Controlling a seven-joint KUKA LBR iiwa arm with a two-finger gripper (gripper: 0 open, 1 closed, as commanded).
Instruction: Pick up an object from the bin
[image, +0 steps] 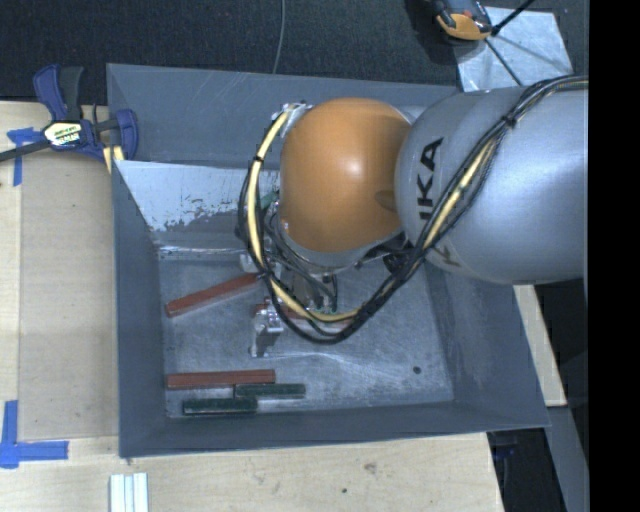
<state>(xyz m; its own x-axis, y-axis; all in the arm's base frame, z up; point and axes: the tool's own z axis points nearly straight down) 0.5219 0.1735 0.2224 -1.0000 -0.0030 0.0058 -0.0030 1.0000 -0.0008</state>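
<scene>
The grey metal bin (135, 330) held at least four loose bar-shaped items on its floor. The arm (500, 180) entered from 3 o'clock. Its silver housing carried black lettering, of which only "KA" could be read. An orange cover (340, 170) sat at the wrist, with yellow and black cables (335, 322) looped beneath it.

The gripper (264, 335) stood low over the floor, just toward 9 o'clock of the bin's centre. Whether it was released or clenched could not be told, as the wrist hid much of it.

The nearest item was a reddish-brown bar (208, 296). It lay tilted at 10 o'clock from the gripper, with its higher end close beside the wrist and its lower end pointing toward the 9 o'clock wall.

A second red-brown bar (220, 379) lay level at 7 o'clock from the gripper, apart from it. Two dark green bars (243, 399) lay just beside that one, nearer the 6 o'clock wall. No writing could be read on any bar.
</scene>
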